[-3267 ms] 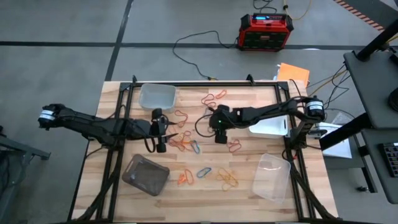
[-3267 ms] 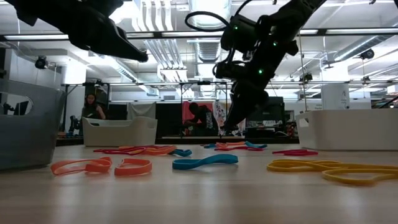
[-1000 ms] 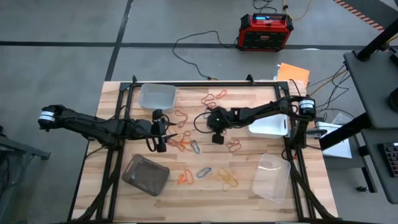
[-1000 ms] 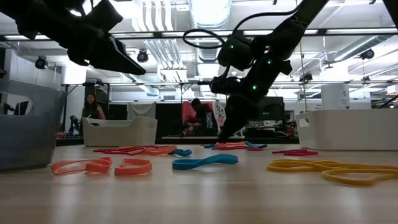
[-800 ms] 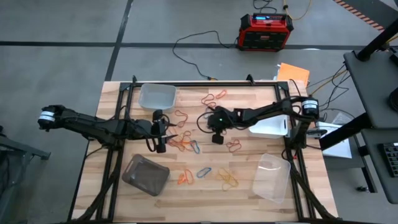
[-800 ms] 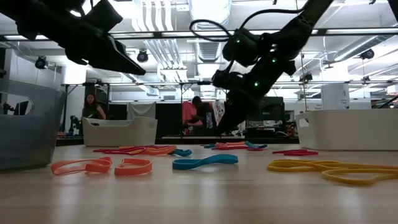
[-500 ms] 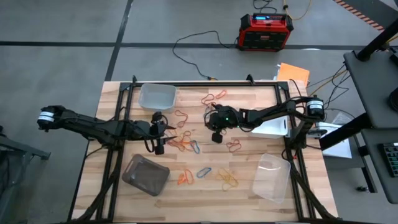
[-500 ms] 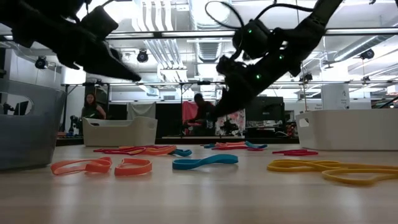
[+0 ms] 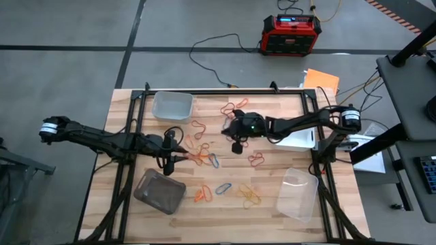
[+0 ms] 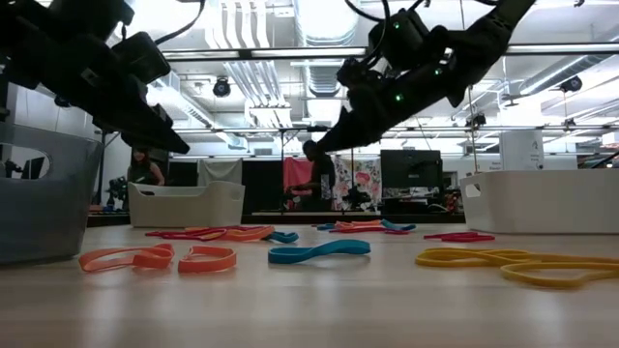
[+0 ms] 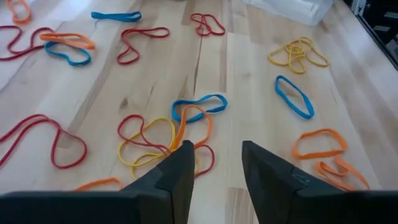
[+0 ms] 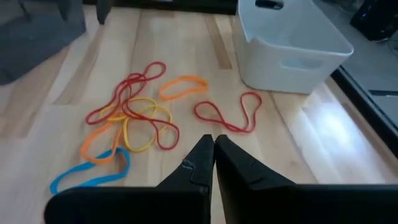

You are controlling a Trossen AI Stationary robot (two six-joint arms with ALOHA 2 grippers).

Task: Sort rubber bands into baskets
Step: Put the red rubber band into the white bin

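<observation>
Rubber bands in red, orange, yellow and blue lie loose on the wooden table, with a tangle at the middle and single bands nearer the front. My left gripper hovers open over the table just left of that tangle, with nothing between its fingers. My right gripper is shut and empty, raised above the bands right of the middle. The baskets stand around: a clear one far left, a smoky one near left, a white one right, a clear one near right.
A red-and-black box and black cables lie on the floor beyond the far edge. A black frame runs along the table's far edge and sides. People show in the room behind the table. Bare wood lies between the bands at the front.
My left gripper has come down and shifted a little toward the near left, its fingers turning to point at the tangle. My right gripper has risen away from the bands and tipped toward level, closing shut. The bands have not moved.
</observation>
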